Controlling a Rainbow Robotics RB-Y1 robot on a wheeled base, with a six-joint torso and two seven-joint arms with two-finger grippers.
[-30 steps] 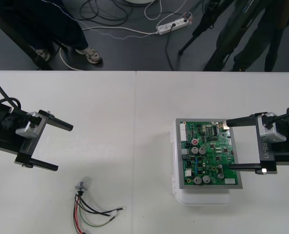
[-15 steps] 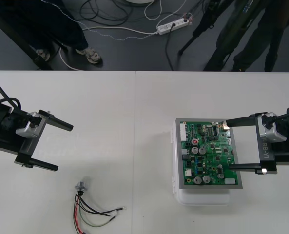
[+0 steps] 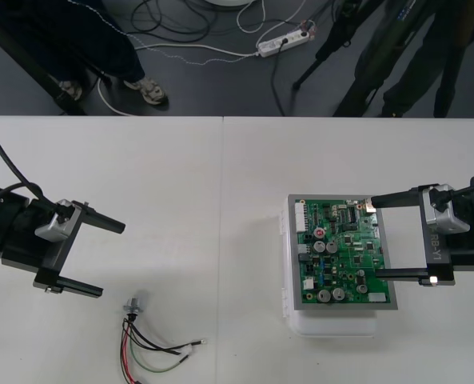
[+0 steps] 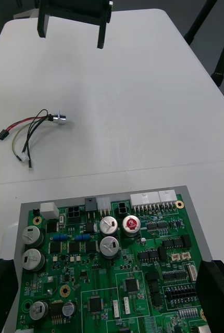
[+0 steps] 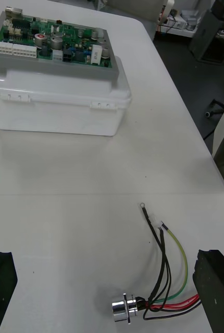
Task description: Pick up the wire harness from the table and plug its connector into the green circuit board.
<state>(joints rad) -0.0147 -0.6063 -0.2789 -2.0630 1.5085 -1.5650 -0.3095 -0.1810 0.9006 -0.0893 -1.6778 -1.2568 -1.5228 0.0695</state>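
Observation:
The wire harness (image 3: 150, 349) lies loose on the table near its front edge, left of centre, with the round metal socket (image 3: 131, 308) at its far end. The left gripper (image 3: 113, 259) hovers open just behind and left of the socket. In the left wrist view the harness (image 5: 166, 276) and socket (image 5: 123, 308) lie between the wide-apart fingers (image 5: 216, 289). The green circuit board (image 3: 340, 252) sits on its white base (image 3: 332, 325) at the right. Over the board's right half the right gripper (image 3: 368, 238) stands open. The harness (image 4: 33, 127) lies well left of the board (image 4: 112, 260).
A seam runs down the table's middle between harness and board. Bare table surrounds the harness. In the right wrist view the left gripper (image 4: 71, 30) hangs over the far side of the table. Cables and a power strip (image 3: 283, 42) lie on the floor beyond the far edge.
The left gripper has shifted toward the table's front edge and slightly right, closer to the socket. The right arm, harness and board have not moved.

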